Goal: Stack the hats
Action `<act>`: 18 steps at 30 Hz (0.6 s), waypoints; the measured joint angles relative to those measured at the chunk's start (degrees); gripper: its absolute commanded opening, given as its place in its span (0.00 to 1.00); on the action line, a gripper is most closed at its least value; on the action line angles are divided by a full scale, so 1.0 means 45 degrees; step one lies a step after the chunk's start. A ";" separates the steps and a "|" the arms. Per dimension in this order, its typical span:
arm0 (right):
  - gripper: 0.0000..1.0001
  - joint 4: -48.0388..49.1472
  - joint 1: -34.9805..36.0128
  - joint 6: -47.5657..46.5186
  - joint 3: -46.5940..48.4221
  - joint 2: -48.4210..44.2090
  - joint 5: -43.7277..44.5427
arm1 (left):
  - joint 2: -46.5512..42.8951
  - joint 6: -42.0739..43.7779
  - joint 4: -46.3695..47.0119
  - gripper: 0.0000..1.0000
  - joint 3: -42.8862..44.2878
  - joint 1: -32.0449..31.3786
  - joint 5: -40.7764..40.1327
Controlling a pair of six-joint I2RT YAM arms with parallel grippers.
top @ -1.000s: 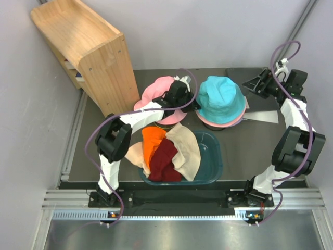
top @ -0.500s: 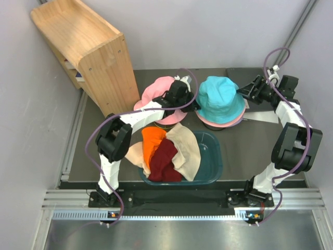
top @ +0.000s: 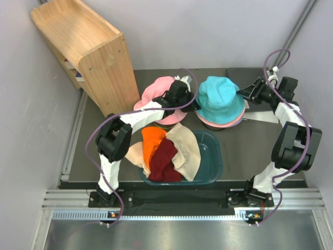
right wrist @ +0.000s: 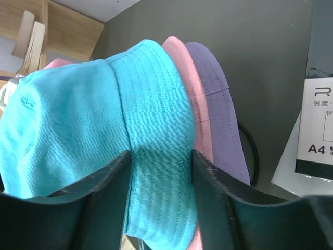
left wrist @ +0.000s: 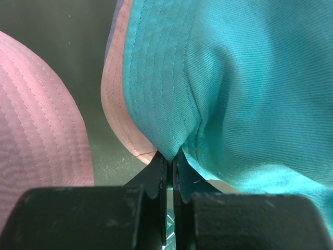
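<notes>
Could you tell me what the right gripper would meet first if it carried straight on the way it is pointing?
Most likely the teal hat: its brim lies between the fingers of the right gripper, so going further would press into that brim and then the crown.

Right wrist view: a white package lies flat on the table, right of the teal hat, and is partly cut by the frame edge.
- Upper part of its white face: two small grey Chinese characters, too small to read with confidence.
- Below them: bold black "A4", then the start of another character, perhaps "5", cut off at the edge.
- Dark band beneath: no print legible.

Top view: the same package, right of the teal hat, lettering too small to read.
</notes>
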 measured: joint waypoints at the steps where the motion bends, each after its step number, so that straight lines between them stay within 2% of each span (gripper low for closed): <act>1: 0.41 0.0024 -0.0010 0.0019 -0.0029 0.0000 -0.0049 | 0.0000 0.0000 0.0000 0.00 0.0000 0.0000 0.0000; 2: 0.33 0.0049 -0.0010 0.0058 -0.0073 0.0000 -0.0068 | 0.0000 0.0000 -0.0005 0.00 0.0000 0.0005 0.0000; 4: 0.22 0.0073 -0.0010 0.0078 -0.0170 0.0005 -0.0092 | 0.0000 0.0010 -0.0005 0.00 0.0000 0.0015 0.0000; 5: 0.11 0.0015 -0.0005 0.0092 -0.0185 0.0005 -0.0126 | 0.0000 0.0015 0.0000 0.00 0.0000 0.0019 0.0000; 7: 0.01 -0.0034 -0.0005 0.0024 -0.0185 0.0015 -0.0141 | 0.0000 0.0039 0.0000 0.00 0.0005 0.0019 0.0000; 18: 0.00 -0.1851 0.0010 -0.0714 0.0107 0.0015 0.1331 | 0.0170 0.0034 0.0010 0.00 0.0141 0.0019 0.0068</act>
